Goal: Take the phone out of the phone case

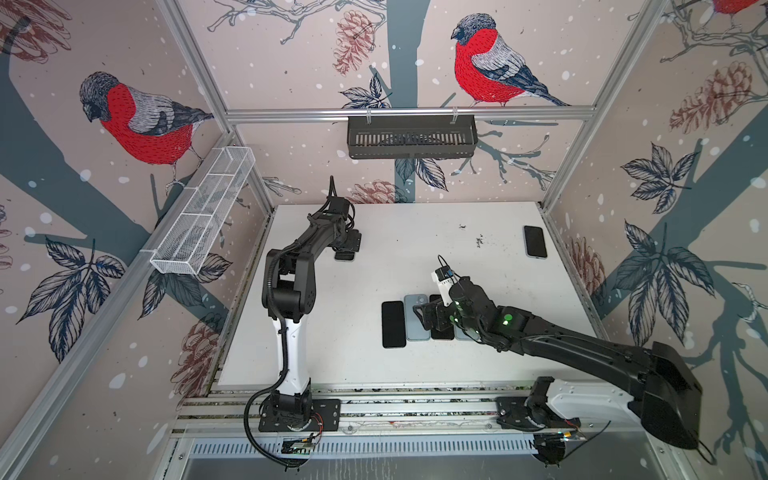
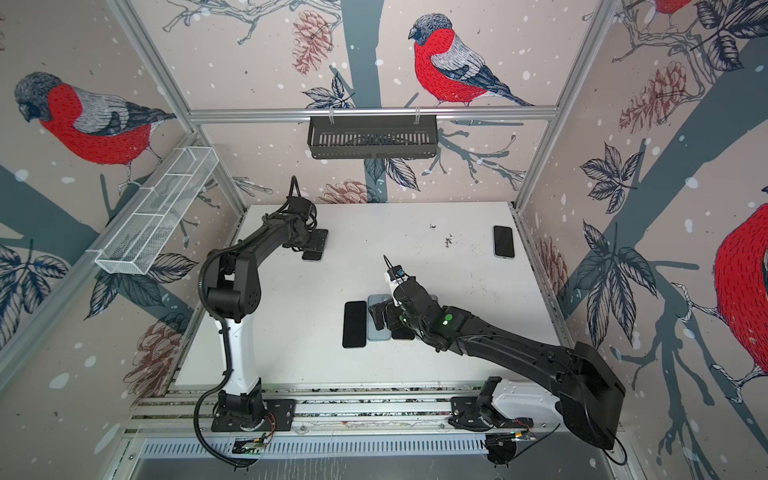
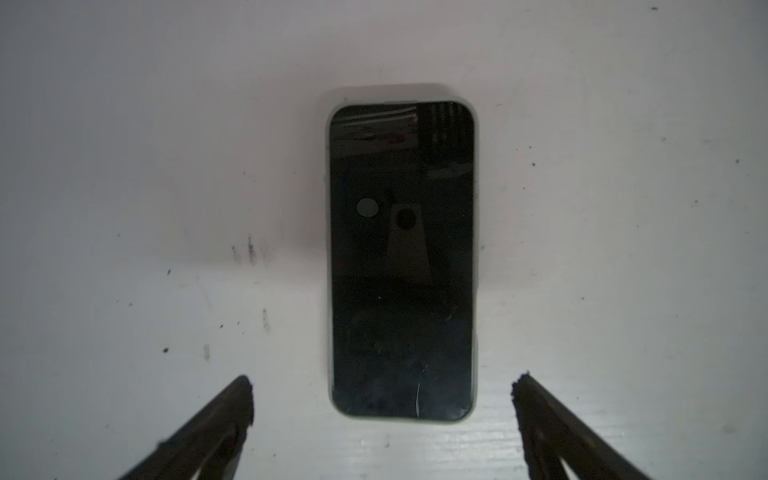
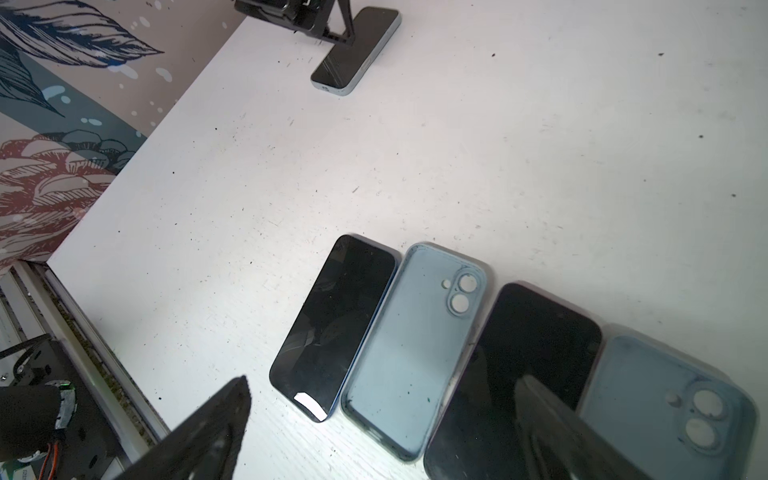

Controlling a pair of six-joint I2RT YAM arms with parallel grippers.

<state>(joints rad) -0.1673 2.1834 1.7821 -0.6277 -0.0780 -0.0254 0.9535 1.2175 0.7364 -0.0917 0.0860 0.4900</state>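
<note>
Left pincer (image 3: 383, 384): spread wide, pinching nothing, hung above the task's thing.
Task's thing: black-screened slab phone (image 3: 402, 257), laid screen-up at 10 o'clock on the white desk (image 1: 415, 249), judged to be seated in a thin pale blue soft case (image 4: 374, 58).
Right pincer (image 4: 383, 380): spread and empty over the 6 o'clock row, where a bare black phone (image 4: 332, 328) is laid beside an empty pale blue case (image 4: 411, 353).
Hazard, joint lift: if the sides are squeezed, phone and case may be raised as one.
Hazard, slip: the glossy screen and flexing rim may be lost from the pads.
Hazard, sliding: with the right pincer well apart, nothing is braced, so the phone may be pushed across the desk.
Hazard, contact: the row may be nudged by the right pincer.
</note>
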